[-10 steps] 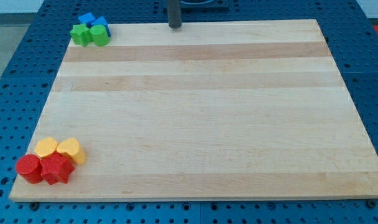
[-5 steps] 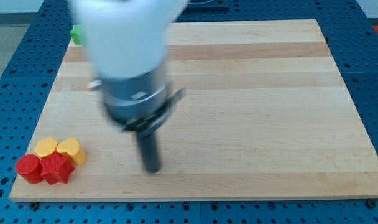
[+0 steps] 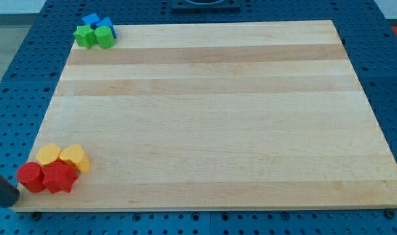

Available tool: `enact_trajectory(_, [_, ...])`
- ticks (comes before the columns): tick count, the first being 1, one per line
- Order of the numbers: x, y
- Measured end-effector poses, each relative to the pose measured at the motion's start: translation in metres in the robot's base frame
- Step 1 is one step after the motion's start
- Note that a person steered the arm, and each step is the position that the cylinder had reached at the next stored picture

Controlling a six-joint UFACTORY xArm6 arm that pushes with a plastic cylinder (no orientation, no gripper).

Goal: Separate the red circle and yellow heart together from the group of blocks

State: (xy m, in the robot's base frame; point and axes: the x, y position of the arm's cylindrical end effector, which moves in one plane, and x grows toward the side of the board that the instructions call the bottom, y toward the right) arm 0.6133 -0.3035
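Note:
A group of blocks sits at the board's bottom left corner. The red circle is at the group's left, touching a red star-like block. Above them are two yellow blocks: one on the left and the heart-like one on the right. My dark rod comes in from the view's left edge, and my tip is just left of and below the red circle, at the board's corner. I cannot tell whether it touches the circle.
A second cluster sits at the board's top left corner: two blue blocks behind a green star-like block and a green round block. The wooden board lies on a blue pegboard table.
The rod was at the top centre, swept down across the board's middle with the arm blurred, and now sits at the bottom left by the red circle. The blocks have not moved.

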Motion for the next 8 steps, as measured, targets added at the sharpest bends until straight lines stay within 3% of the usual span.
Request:
enact_trajectory(1, [-0.018,0.000])
enact_trajectory(4, [-0.072,0.078])
enact_trajectory(5, [-0.074,0.045])
enact_trajectory(6, [-0.077,0.055])
enact_trajectory(8, [-0.117,0.149])
